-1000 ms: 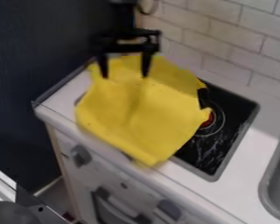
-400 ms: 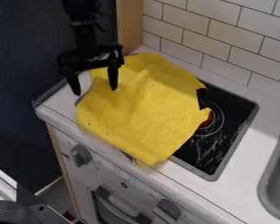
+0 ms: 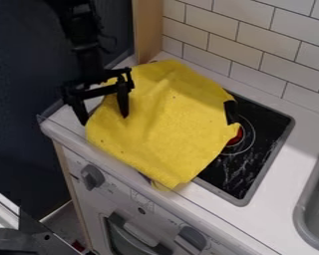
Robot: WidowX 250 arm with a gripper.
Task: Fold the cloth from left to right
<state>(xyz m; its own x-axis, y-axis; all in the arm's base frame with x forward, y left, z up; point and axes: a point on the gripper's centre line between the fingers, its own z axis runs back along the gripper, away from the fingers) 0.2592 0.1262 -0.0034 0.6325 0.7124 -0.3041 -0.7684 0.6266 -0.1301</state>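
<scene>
As the camera view has it, with the stove top (image 3: pixel 245 164) as landmark:

Item, one yellow cloth (image 3: pixel 167 130): spread over the left part of the stove top and onto the counter (image 3: pixel 68 118) to its left; front corner reaching the counter's front edge; surface lightly rumpled, no fold made. Outline much as in the two earlier frames.

Item, one black gripper (image 3: pixel 104 119): to the left of the stove top, hanging at the cloth's left edge. Fingers wide apart, nothing held between them; one at the edge, the other over yellow fabric. Contact with the cloth: cannot tell.

Change of position: a second ago the gripper stood over the cloth's back part; it has since travelled left, then a little lower in the view, towards the front. The cloth has not followed. Bearing on the task, as judged: an approach to the side to be lifted, folding still to start. The next move would call for lowering, closing on the edge and carrying it right. Risk: a pinch too shallow, slipping off the fabric.

Sundries: a black patch (image 3: pixel 230 112) and a red piece (image 3: pixel 236 137) at the cloth's right edge; a grey sink (image 3: pixel 315 199), right of the stove top.
</scene>
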